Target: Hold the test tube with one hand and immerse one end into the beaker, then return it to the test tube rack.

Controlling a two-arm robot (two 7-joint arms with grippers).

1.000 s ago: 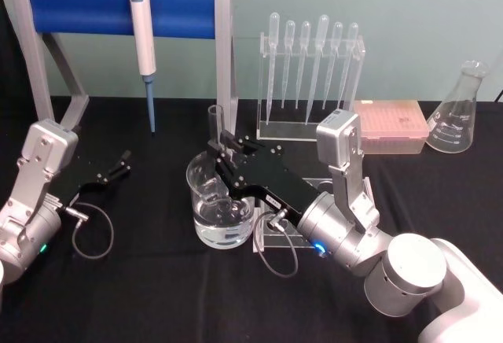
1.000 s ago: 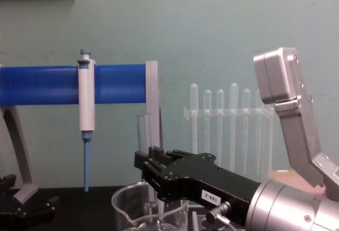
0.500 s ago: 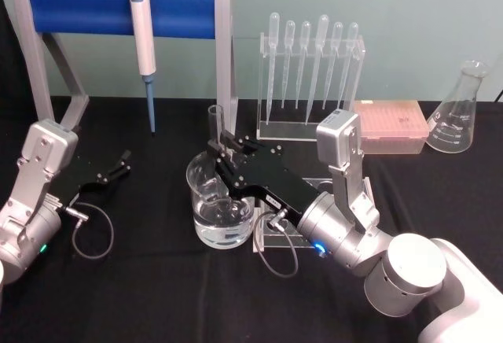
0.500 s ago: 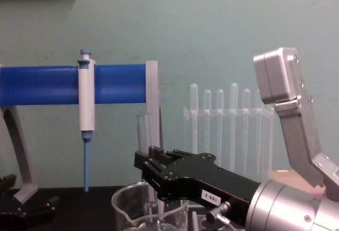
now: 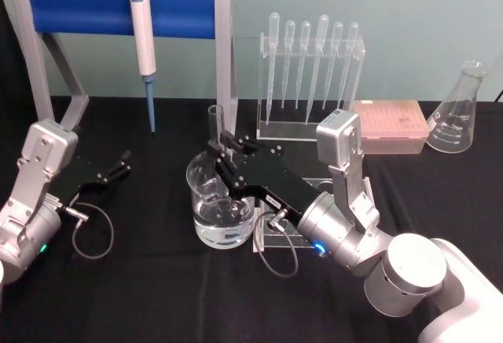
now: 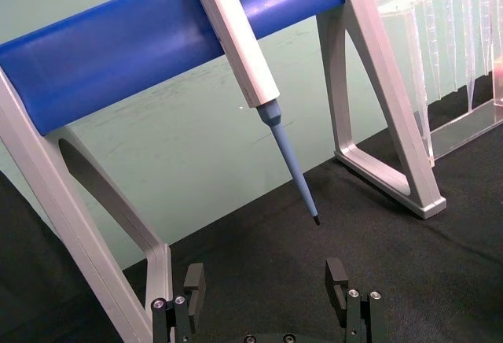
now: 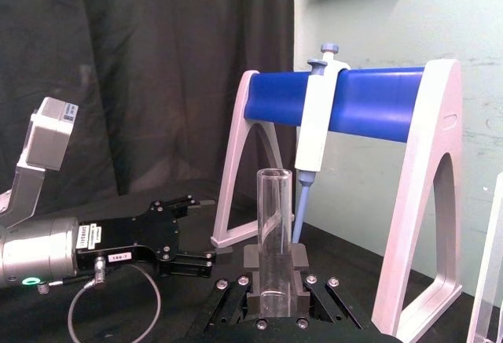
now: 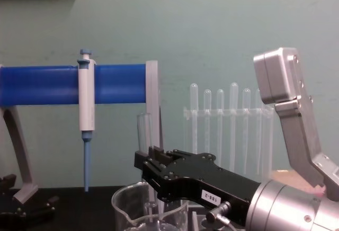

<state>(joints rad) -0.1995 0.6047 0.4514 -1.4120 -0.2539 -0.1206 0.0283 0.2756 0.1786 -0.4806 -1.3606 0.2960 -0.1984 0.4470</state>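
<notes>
gripping the test tube [image 5: 214, 123] in the beaker [image 5: 206, 229], right claw [image 5: 220, 154]; left claw [image 6: 265, 276] open.

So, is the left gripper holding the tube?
No: the tube stands clamped in the right gripper, while the left gripper is open and empty.

One test tube [image 5: 214, 125], one beaker [image 5: 211, 231], six pipettes [image 5: 322, 60], one pipettor [image 5: 142, 40], one flask [image 5: 458, 116]

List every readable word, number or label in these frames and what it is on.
"188-2", apparently, upside down: white label on the right end effector.
Unreadable, too small: the labels on the left end effector.
Unreadable, too small: the markings on the flask.
</notes>
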